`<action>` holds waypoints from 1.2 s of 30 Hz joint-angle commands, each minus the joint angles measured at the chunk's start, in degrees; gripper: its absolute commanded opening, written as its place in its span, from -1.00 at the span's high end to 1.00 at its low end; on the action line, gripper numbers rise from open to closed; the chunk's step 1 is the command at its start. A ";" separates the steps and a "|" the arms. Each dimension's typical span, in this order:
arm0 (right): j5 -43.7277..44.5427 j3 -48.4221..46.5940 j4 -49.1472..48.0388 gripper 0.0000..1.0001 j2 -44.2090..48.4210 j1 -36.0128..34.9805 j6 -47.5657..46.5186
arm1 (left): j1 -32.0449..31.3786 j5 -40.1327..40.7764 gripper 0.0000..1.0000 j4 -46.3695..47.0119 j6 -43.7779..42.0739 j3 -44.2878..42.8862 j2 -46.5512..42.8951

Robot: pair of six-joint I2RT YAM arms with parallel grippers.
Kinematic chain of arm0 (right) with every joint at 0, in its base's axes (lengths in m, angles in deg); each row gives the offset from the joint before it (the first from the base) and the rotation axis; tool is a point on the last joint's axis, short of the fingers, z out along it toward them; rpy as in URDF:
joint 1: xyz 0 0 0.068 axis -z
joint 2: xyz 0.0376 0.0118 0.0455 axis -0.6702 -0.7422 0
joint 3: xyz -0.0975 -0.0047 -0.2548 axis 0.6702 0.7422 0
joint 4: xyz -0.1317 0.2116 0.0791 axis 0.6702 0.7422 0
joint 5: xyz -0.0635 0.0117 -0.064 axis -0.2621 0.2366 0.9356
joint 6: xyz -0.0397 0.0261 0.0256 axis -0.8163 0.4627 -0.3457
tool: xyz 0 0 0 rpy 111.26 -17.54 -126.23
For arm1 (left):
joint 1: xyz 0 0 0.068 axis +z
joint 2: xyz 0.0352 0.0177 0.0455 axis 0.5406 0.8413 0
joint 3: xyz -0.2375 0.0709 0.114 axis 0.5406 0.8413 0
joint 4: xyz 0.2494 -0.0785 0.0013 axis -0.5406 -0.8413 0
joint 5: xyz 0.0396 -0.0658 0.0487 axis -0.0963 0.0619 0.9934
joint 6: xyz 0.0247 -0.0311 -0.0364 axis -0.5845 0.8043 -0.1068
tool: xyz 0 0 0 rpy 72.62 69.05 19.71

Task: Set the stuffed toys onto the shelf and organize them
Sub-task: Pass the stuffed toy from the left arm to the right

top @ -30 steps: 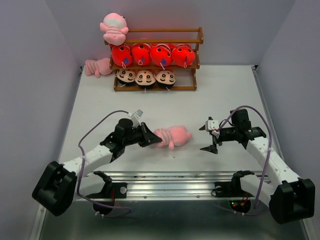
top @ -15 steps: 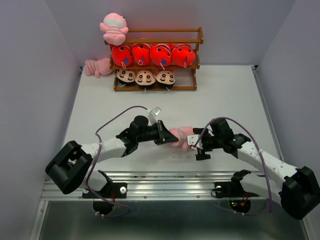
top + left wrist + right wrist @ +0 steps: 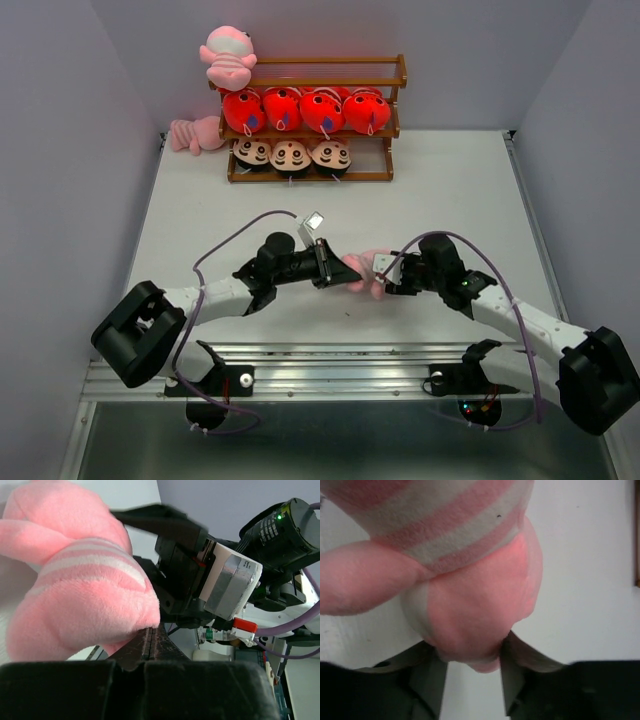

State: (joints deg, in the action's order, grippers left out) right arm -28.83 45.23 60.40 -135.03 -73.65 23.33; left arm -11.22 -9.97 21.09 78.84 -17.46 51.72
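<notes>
In the lower middle of the top view, a pink striped frog toy sits between the two claws, over the white bench. The left claw comes in from the left and is clenched on one end of the frog. The right claw comes in from the right and is grasping the other end. In the right wrist view, its two dark fingers press on both sides of a soft pink bump of the frog. I cannot tell if the frog touches the bench or hangs just above it. At the top of the top view, a little left of the middle, the brown wooden shelf stands at the far edge of the bench. Four red-orange fish toys sit side by side on its middle level. Three boy dolls with black hair sit in a row on the bottom level, on the left part of it. A second frog toy sits at the left end of the top level. A third frog toy lies on the bench just left of the shelf.
</notes>
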 commanded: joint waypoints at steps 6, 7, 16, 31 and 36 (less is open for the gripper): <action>-20.01 -6.88 11.12 0.79 1.17 -0.33 -0.48 | -0.62 -2.02 1.00 8.71 1.26 3.13 -1.09; -19.92 -7.40 12.69 0.86 1.16 -0.33 -0.75 | -0.62 -1.85 1.00 8.71 0.82 3.65 -1.36; -18.96 -10.66 22.98 0.99 2.22 -0.33 -2.15 | -0.53 5.61 -0.06 -9.60 -12.87 0.06 -9.34; -23.52 -20.41 41.97 0.99 0.55 -0.33 -7.78 | -5.44 22.84 -0.98 -33.83 -56.99 -9.44 -32.29; -23.88 -23.05 45.75 0.99 -1.29 -0.33 -10.15 | -8.70 22.68 -0.98 -34.44 -73.14 -7.95 -33.09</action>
State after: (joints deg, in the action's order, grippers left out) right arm -50.21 25.69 101.91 -135.51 -73.65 15.90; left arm -18.30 11.25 -11.95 22.60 -25.37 19.22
